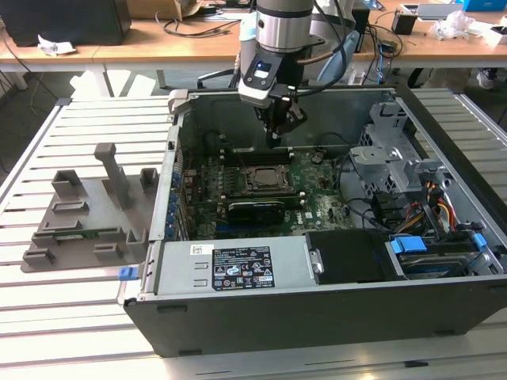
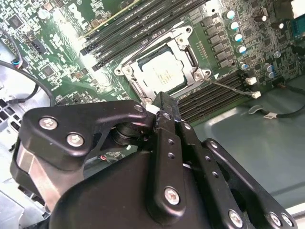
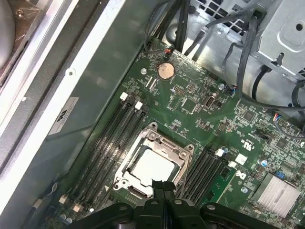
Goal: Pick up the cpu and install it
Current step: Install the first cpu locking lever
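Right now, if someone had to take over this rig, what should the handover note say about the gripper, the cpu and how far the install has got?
Arm: the gripper is shut on nothing and hovers just above the socket, inside the open computer case.
Parts: the cpu lies flat within the socket frame on the motherboard, silver top up.
Done: pick-up and placement look finished, and the cpu is free of the gripper.
Left: these views do not show whether the socket frame is latched, so check that before calling it installed.
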Motion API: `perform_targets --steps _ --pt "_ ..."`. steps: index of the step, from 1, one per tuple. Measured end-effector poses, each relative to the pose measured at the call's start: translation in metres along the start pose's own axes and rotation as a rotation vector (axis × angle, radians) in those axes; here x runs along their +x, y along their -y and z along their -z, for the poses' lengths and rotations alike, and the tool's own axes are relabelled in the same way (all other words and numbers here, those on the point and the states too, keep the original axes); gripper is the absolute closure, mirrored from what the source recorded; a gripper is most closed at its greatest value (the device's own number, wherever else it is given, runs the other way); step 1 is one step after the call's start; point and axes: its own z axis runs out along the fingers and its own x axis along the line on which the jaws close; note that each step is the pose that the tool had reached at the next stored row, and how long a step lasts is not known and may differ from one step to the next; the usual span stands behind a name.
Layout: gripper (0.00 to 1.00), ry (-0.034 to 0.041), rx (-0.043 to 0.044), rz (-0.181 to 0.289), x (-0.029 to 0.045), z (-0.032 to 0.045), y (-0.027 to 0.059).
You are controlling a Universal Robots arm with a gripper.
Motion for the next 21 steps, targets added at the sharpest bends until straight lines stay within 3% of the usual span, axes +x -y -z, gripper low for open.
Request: perform_targets --steps 7,21 --pt "0.89 0.0017 -0.0010 0.042 0.0000 0.0000 0.0000" --pt "0.89 0.0075 -0.0045 0.189 0.0000 0.0000 0.0000"
